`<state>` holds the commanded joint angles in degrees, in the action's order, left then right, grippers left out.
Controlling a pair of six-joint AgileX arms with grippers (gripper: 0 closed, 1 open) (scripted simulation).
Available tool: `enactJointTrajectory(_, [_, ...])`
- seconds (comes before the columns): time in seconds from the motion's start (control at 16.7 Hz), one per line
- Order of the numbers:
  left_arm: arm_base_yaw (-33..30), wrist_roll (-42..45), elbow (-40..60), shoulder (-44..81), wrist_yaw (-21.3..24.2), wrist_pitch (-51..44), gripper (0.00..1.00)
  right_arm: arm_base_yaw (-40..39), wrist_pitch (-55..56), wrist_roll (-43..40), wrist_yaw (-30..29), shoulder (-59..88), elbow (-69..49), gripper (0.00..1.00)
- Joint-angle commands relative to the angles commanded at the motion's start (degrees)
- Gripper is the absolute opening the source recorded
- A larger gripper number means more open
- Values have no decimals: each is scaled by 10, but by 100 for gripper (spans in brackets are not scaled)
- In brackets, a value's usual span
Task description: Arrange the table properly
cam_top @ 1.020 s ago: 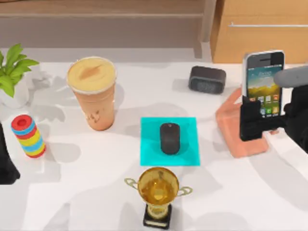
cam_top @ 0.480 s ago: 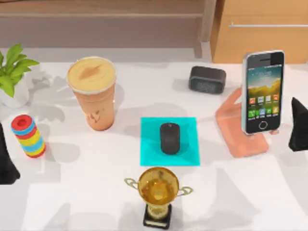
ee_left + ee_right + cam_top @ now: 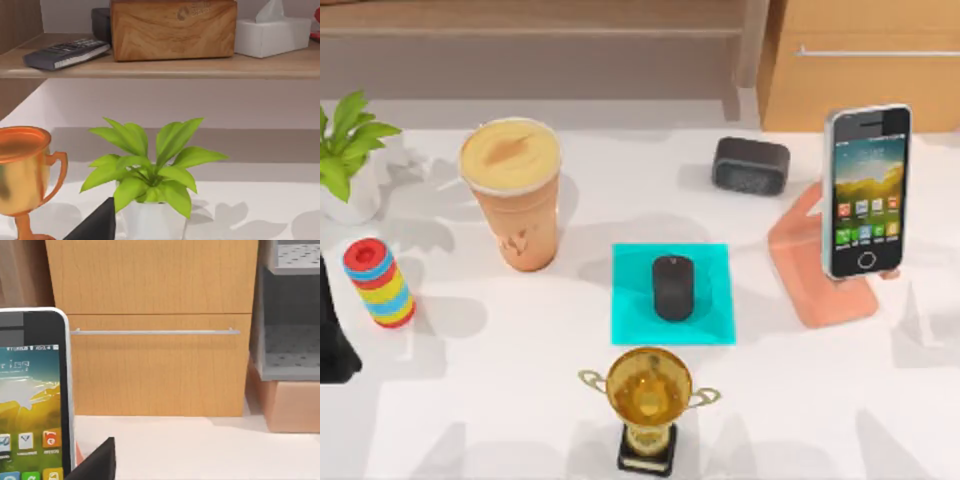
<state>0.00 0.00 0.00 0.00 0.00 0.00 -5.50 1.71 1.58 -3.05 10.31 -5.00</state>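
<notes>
Right pincer now off the phone, its opening not discernible

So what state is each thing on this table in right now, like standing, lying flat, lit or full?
phone: upright on the pink stand, screen lit.
mouse: lying flat on the cyan mat.
cup: upright, full to the brim.
trophy: standing upright.
ring stack: upright.
plant: upright in its white pot.
speaker: resting on the table.
left gripper: at the table's left edge.

left arm sits parked at the top view's left edge, low by the tabletop.
</notes>
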Motion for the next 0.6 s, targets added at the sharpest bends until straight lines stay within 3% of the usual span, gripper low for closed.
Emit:
enactJointTrajectory(0.24, [0, 0, 0, 0, 0, 0, 100, 49, -15, -14, 27, -92, 44, 100])
enactJointTrajectory(0.6, [0, 0, 0, 0, 0, 0, 100, 55, -17, -16, 31, -103, 50, 100])
